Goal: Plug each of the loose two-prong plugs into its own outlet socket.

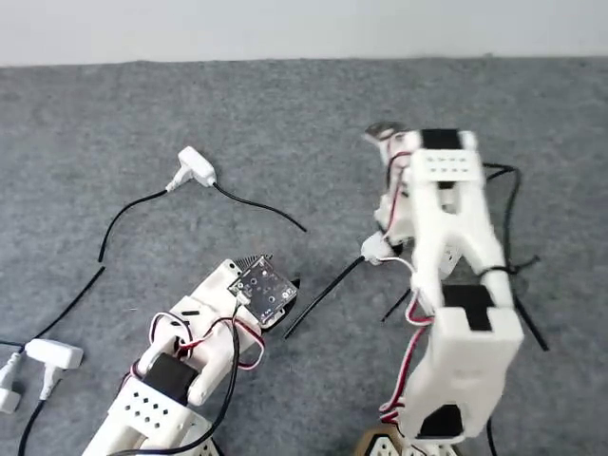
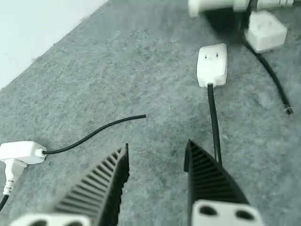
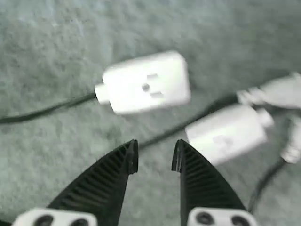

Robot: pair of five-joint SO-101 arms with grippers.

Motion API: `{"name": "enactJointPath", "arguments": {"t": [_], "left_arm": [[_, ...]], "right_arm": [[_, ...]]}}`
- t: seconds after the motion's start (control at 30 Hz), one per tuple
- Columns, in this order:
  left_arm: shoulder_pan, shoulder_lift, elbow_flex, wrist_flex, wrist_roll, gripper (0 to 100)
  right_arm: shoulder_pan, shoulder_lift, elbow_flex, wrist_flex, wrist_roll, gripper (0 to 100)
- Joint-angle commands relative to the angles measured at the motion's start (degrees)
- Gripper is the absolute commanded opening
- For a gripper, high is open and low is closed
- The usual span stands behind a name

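In the left wrist view my left gripper [image 2: 156, 153] hangs open over bare carpet. A white outlet socket [image 2: 212, 65] on a black cable lies ahead of it, and a second white block [image 2: 265, 30] lies beyond. A white plug joined to a cable end [image 2: 21, 152] lies off to one side. My right gripper [image 3: 155, 157] is open with a narrow gap, just above a white socket [image 3: 146, 84] that shows its slots. A second white block [image 3: 228, 132] and a plug [image 3: 282, 92] lie close by. In the high view my left gripper [image 1: 275, 270] sits near the centre.
Grey carpet covers the table [image 1: 285, 114]. Black cables run across it, one with a loose end [image 1: 304, 228]. A white plug piece [image 1: 195, 169] lies at the back left, and two more white pieces [image 1: 52, 353] at the front left edge. The right arm [image 1: 451, 237] covers its own gripper.
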Motion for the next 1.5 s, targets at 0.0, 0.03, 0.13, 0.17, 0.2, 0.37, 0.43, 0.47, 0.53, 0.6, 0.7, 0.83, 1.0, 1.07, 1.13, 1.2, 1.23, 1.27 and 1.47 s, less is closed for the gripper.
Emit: {"name": "enactJointPath", "arguments": {"t": [0.0, 0.03, 0.13, 0.17, 0.2, 0.37, 0.43, 0.47, 0.53, 0.6, 0.7, 0.83, 1.0, 1.07, 1.13, 1.2, 1.23, 1.27, 1.47], "left_arm": [[0.26, -0.35, -0.4, -1.67, 0.44, 19], [0.26, -0.35, -0.4, -1.67, 0.44, 19], [0.26, -0.35, -0.4, -1.67, 0.44, 19], [0.26, -0.35, -0.4, -1.67, 0.44, 19], [0.26, -0.35, -0.4, -1.67, 0.44, 19], [0.26, -0.35, -0.4, -1.67, 0.44, 19], [0.18, -0.35, -0.31, -1.67, 0.44, 19], [0.18, -0.35, -0.31, -1.67, 0.44, 19], [0.09, -0.35, -0.31, -1.67, 0.44, 19], [0.09, -0.35, -0.31, -1.67, 0.35, 19], [0.09, -0.35, -0.22, -2.11, 0.35, 19], [0.09, -0.35, -0.13, -2.37, 0.35, 19], [0.09, -0.35, -0.13, -2.37, 0.35, 19], [0.09, -0.35, -0.13, -2.37, 0.35, 19], [0.09, -0.35, -0.13, -2.37, 0.35, 19], [0.09, -0.35, -0.13, -2.37, 0.35, 19], [0.09, -0.35, -0.13, -2.37, 0.35, 19], [0.09, -0.35, -0.13, -2.37, 0.35, 19], [0.09, -0.35, -0.13, -2.37, 0.35, 19]], "right_arm": [[3.47, -7.69, -4.48, 4.62, 2.73, 13.6], [4.7, -8.48, -4.48, 4.97, 3.25, 13.6], [9.19, -8.84, -4.4, 4.53, 5.36, 13.6], [10.51, -8.31, -4.4, 4.0, 6.15, 13.6], [11.47, -7.43, -4.4, 3.56, 7.12, 13.6], [13.76, 0.4, -4.66, -0.57, 13.98, 13.7], [14.64, 3.12, -4.66, -2.15, 14.68, 13.7], [14.99, 4.18, -4.66, -2.51, 14.95, 13.7], [14.99, 5.85, -4.75, -2.77, 14.95, 13.7], [14.99, 6.73, -4.75, -2.86, 15.03, 13.7], [16.04, 7.25, -5.98, -2.42, 16.97, 13.7], [20.44, 7.43, -9.76, -2.42, 19.43, 13.7], [25.01, 7.52, -11.43, -2.42, 24.18, 13.7], [25.8, 7.6, -11.34, -2.51, 25.49, 13.7], [25.98, 7.6, -11.34, -2.59, 25.93, 13.7], [25.8, 7.6, -11.34, -2.68, 25.93, 13.8], [25.63, 7.87, -11.34, -2.68, 25.93, 13.8], [25.45, 8.48, -11.43, -2.68, 25.93, 13.8], [24.04, 13.76, -11.96, -3.03, 25.93, 26.5]]}}
